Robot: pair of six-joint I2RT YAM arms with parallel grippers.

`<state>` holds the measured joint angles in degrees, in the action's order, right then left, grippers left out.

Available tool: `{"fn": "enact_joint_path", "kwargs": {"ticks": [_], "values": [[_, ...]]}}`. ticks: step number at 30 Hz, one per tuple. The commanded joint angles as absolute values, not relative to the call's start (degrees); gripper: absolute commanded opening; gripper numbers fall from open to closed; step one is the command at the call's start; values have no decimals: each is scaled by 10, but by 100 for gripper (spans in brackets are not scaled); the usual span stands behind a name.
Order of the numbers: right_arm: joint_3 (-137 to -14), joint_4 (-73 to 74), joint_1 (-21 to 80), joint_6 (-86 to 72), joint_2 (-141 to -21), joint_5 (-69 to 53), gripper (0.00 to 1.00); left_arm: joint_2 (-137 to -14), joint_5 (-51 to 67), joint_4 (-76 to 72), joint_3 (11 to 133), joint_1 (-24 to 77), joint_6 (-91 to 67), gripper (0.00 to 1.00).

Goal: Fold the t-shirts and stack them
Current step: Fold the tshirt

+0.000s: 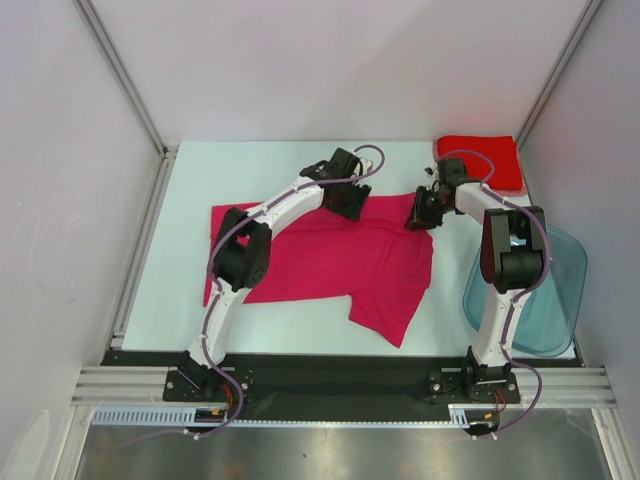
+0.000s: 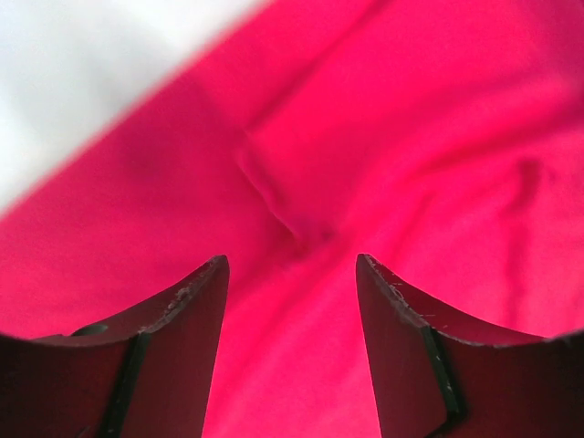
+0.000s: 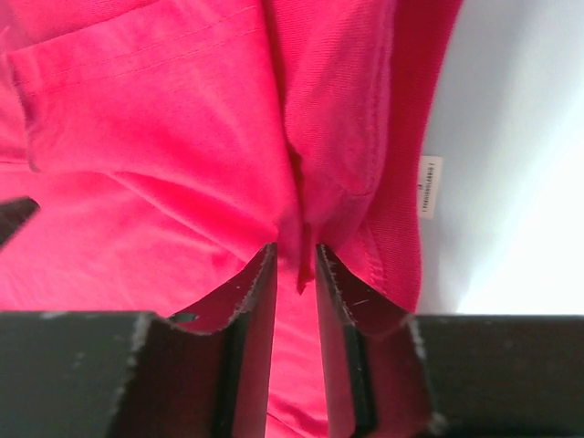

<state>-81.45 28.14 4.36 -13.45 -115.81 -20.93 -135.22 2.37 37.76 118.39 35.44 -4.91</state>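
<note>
The magenta-pink t-shirt (image 1: 330, 260) lies spread across the middle of the table, partly folded, with one flap hanging toward the front. The red t-shirt (image 1: 482, 160) lies folded at the back right corner. My left gripper (image 1: 352, 206) is at the pink shirt's back edge. In the left wrist view it (image 2: 292, 265) is open just above the cloth (image 2: 411, 137), with nothing between the fingers. My right gripper (image 1: 418, 218) is at the shirt's back right corner. In the right wrist view it (image 3: 295, 251) is slightly open and opening around a ridge of the pink cloth (image 3: 164, 109).
A translucent blue-grey plastic tub (image 1: 552, 290) stands at the right, beside the right arm. White walls and metal rails enclose the table (image 1: 250, 165). A white label (image 3: 429, 187) sticks out at the shirt's edge in the right wrist view.
</note>
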Motion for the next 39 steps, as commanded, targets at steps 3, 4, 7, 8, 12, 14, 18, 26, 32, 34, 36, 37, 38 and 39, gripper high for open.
{"fn": "enact_joint_path", "kwargs": {"ticks": [3,4,7,8,12,14,18,26,32,34,36,37,38,39], "values": [[-817,272,44,-130,-1143,-238,30,-1298,102,354,1139,351,-29,64],[-813,272,45,-129,-1143,-236,30,-1298,103,352,1136,351,-27,64],[-812,274,47,-130,-1142,-222,28,-1313,105,350,1136,349,-28,62],[-816,279,46,-129,-1142,-215,28,-1321,104,358,1155,348,-28,60],[-833,310,46,-112,-1124,-181,27,-1297,94,349,1130,345,-33,59],[-855,326,46,-117,-1114,-159,29,-1263,98,349,1113,338,-41,63],[-878,387,54,-138,-1097,-135,33,-1203,118,369,1085,327,-69,66],[-785,442,65,-149,-988,-90,49,-936,92,344,820,264,-183,66],[-627,395,90,-191,-867,-127,53,-731,48,393,580,95,-303,60],[-598,386,97,-201,-836,-135,53,-651,38,402,515,36,-311,59],[-570,381,105,-205,-820,-140,53,-616,4,444,491,9,-322,57],[-565,381,110,-204,-810,-141,53,-603,-7,454,472,3,-329,57],[-555,380,114,-206,-805,-142,53,-599,-20,461,460,-16,-329,57],[-550,381,117,-207,-801,-142,53,-594,-22,461,444,-29,-333,58]]}}
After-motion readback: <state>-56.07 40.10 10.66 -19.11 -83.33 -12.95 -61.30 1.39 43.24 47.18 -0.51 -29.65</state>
